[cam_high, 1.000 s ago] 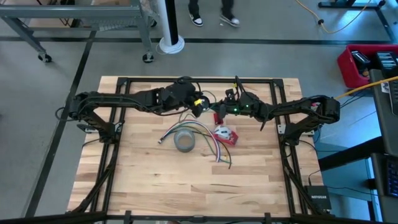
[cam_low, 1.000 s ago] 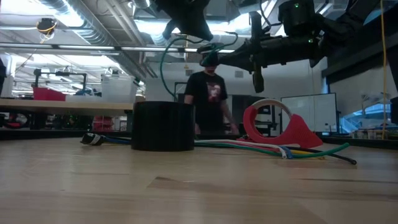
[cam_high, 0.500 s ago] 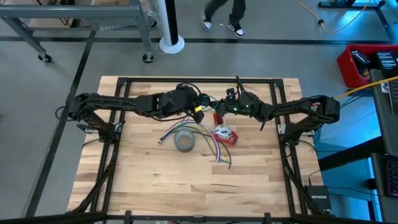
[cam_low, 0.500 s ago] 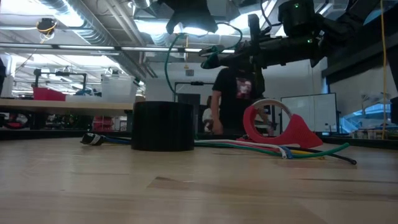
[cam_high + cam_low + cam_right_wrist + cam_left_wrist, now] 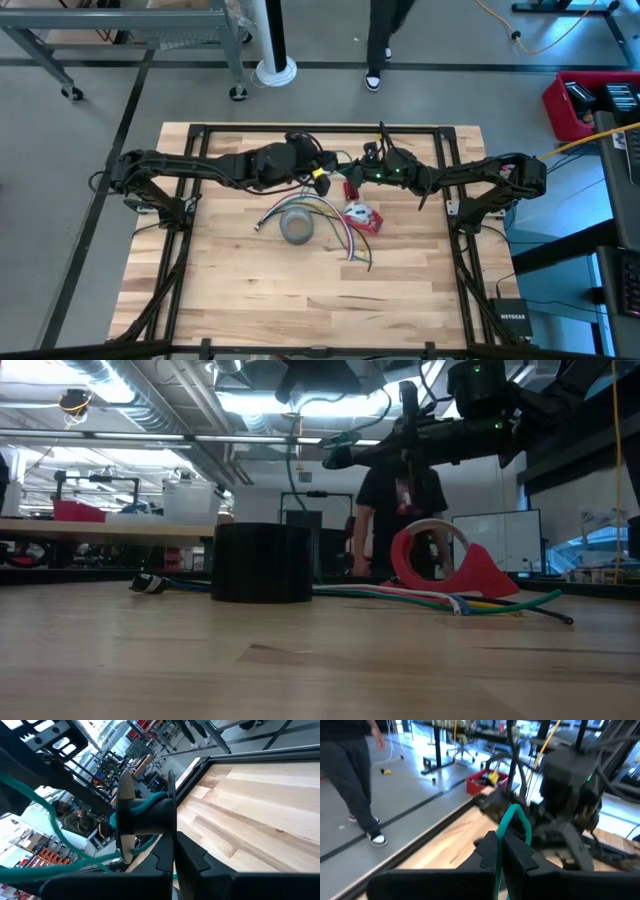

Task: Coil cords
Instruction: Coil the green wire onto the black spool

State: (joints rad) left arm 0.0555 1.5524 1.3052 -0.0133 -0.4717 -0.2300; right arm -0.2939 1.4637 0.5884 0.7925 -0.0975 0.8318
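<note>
A thin green cord hangs in the air between my two grippers, above the table's far middle. My left gripper is shut on it, and the cord arches out of its fingers as a small loop. My right gripper points level toward the left one and is shut on the rim of a black spool that the cord is wound on; more of the cord trails off beside it. Several other coloured cords lie fanned out on the table below. My left gripper pinches the green cord between its two shut fingers, right at the foot of the loop. The cord is lifted clear and curves slackly away toward the other gripper. My right gripper pinches the rim of the green cord's spool between its shut fingers, coming in level from the table's right side. The cord is clear of the table and runs off slack to both sides.
A grey tape roll stands on the table under the grippers, with a red tape dispenser to its right. The loose cords run between and past them. A person walks beyond the table's far edge.
My left gripper has swung a little toward the table's near edge and tipped its nose up, staying shut. The green cord's wide hanging curve between the grippers has narrowed to a slim loop. The right gripper has kept still. The person behind the table has walked toward the right.
</note>
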